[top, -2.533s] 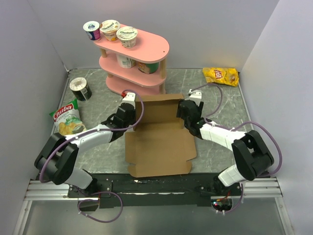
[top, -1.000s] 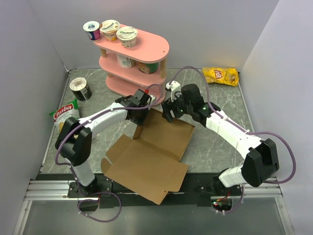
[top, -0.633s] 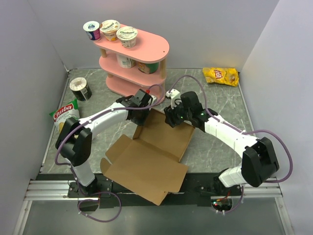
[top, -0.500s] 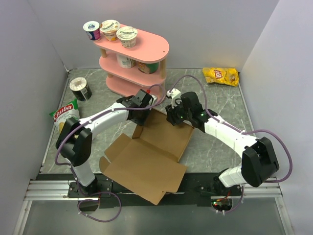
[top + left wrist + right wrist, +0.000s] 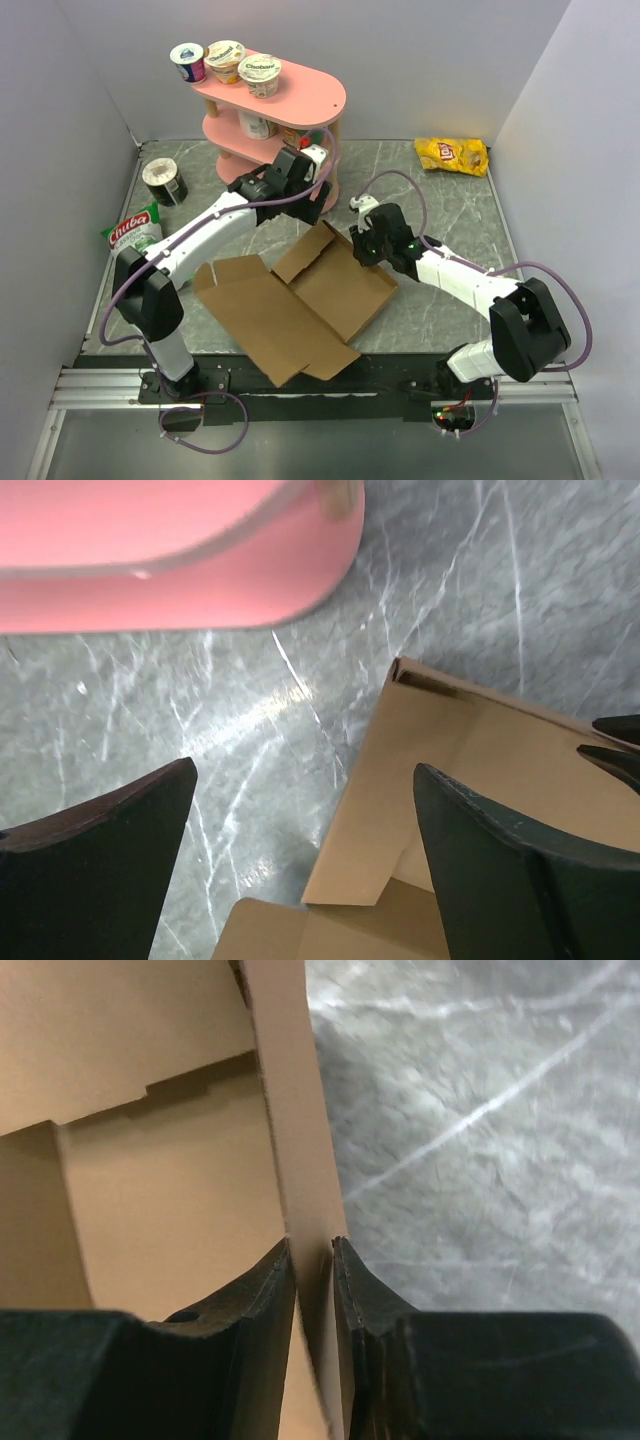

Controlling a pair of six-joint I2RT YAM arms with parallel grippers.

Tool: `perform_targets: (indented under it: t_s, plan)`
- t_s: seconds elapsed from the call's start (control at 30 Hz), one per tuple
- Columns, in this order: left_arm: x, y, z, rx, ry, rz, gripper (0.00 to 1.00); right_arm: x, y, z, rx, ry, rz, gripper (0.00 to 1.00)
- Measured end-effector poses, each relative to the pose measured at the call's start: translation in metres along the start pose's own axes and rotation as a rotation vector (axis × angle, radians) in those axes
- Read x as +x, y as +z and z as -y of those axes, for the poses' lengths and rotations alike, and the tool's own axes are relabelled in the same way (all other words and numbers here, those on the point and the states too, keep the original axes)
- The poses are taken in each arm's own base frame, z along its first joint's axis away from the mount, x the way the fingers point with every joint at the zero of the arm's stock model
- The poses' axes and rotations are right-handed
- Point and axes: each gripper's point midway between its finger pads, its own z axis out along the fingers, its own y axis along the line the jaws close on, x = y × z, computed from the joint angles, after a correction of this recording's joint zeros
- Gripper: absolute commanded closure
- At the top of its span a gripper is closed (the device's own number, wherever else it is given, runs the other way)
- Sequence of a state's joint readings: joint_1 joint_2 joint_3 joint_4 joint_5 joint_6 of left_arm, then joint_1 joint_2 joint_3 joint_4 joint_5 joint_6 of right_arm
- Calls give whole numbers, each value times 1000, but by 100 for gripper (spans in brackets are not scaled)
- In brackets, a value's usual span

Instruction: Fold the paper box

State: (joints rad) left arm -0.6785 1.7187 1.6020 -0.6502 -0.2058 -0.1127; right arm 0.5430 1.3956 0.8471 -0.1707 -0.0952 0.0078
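The paper box (image 5: 300,295), plain brown cardboard, lies opened out on the marble table with one far flap tilted up. My right gripper (image 5: 362,244) is at the box's far right edge. In the right wrist view the right gripper (image 5: 311,1244) is shut on a raised cardboard wall of the paper box (image 5: 150,1160). My left gripper (image 5: 313,203) hangs above the box's far corner, close to the pink shelf. In the left wrist view the left gripper (image 5: 305,770) stands wide open with nothing between its fingers, and the paper box (image 5: 450,750) lies below it.
A pink three-tier shelf (image 5: 290,110) with yogurt cups stands at the back, its base (image 5: 170,560) close to my left gripper. A yellow chip bag (image 5: 452,155) lies back right. A green chip bag (image 5: 135,240) and a dark tub (image 5: 165,182) lie at the left.
My left gripper let go of the box, opened wide and rose toward the shelf. My right gripper closed on the box's far wall. The box dropped flatter and swung left.
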Motion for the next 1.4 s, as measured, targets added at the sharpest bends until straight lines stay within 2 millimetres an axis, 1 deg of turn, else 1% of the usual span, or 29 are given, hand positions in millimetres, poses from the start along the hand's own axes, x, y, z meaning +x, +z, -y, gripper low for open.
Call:
perform_targets:
  t_s: [0.03,0.1,0.23,0.3,0.33,0.4,0.43,0.5,0.6,0.77,0.9,1.03,1.2,1.23,1.3,1.33,1.4]
  plan:
    - [-4,-2,0,1,2,12,3,2,0,2,12,14,-4,69]
    - [-6,-6,-1,6,16,19,2,3,1,5,29,32,0,68]
    - [-3,-6,5,62,48,11,4,12,5,7,37,51,2,69]
    - [4,-3,9,107,56,-5,5,18,5,8,38,52,-8,70]
    - [8,-1,10,128,55,-16,6,18,5,7,38,52,-9,73]
    - [18,5,10,168,65,-31,6,16,6,7,37,51,1,78]
    - [23,8,10,183,67,-40,7,13,6,7,36,48,12,79]
    - [34,12,9,203,69,-66,6,10,6,7,36,43,26,79]
    - [44,16,12,230,73,-83,6,5,7,8,34,29,48,77]
    - [65,22,18,263,73,-126,6,3,8,8,30,20,52,73]
    - [72,24,19,271,71,-136,6,7,16,8,29,20,25,71]
    - [74,24,18,278,64,-131,6,11,24,10,37,24,-8,67]
    - [70,17,14,279,55,-101,6,14,23,12,50,25,-25,58]
    - [68,16,13,280,53,-92,6,14,22,12,51,26,-27,54]
    - [67,14,12,279,42,-83,6,15,18,11,50,26,-33,49]
    - [67,14,12,277,38,-80,5,15,16,11,50,25,-33,44]
    - [70,14,11,275,29,-82,4,12,10,11,51,24,-30,39]
